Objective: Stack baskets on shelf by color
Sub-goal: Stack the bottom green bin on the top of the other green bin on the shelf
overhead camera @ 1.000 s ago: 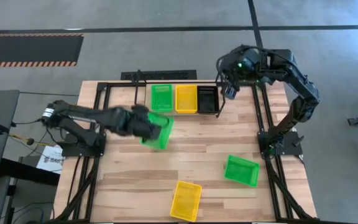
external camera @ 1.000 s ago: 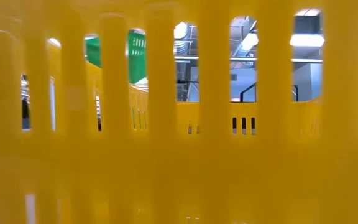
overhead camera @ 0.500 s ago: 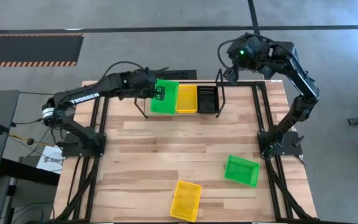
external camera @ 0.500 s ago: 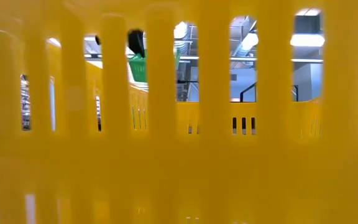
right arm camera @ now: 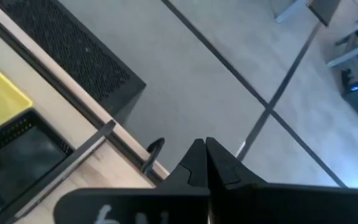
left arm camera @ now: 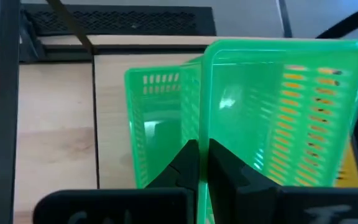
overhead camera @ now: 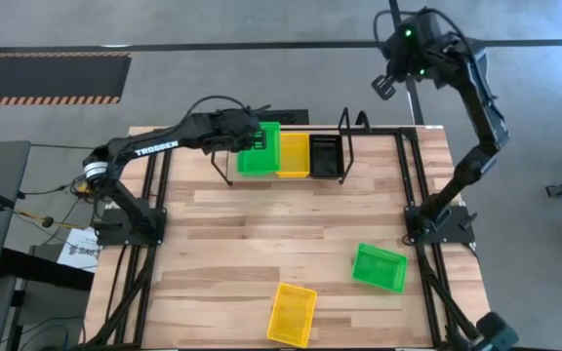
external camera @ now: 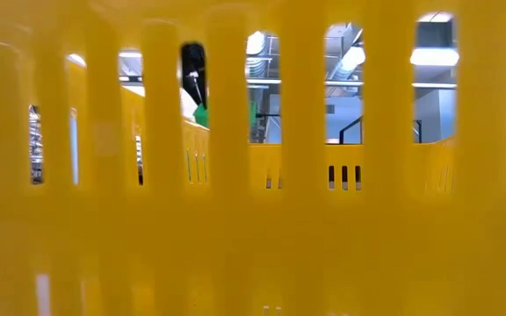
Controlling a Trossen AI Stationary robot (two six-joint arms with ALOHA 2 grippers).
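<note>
Green basket [left arm camera: 278, 112] pinched at its wall by left gripper [overhead camera: 245, 139] fingers, held tilted directly above green basket on shelf [overhead camera: 344, 146], left end | right gripper [overhead camera: 386, 86] pressed together, raised beyond tabletop [overhead camera: 261, 234], farther off.

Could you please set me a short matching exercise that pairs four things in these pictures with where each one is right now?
Things:
1. green basket in the left gripper
2. loose green basket
3. loose yellow basket
4. right gripper

Places:
A. near table edge, centre
B. raised beyond the table's far edge
C. over the shelf's green stack
D. on the table, right-hand side

Pairs: 1-C, 2-D, 3-A, 4-B
</note>
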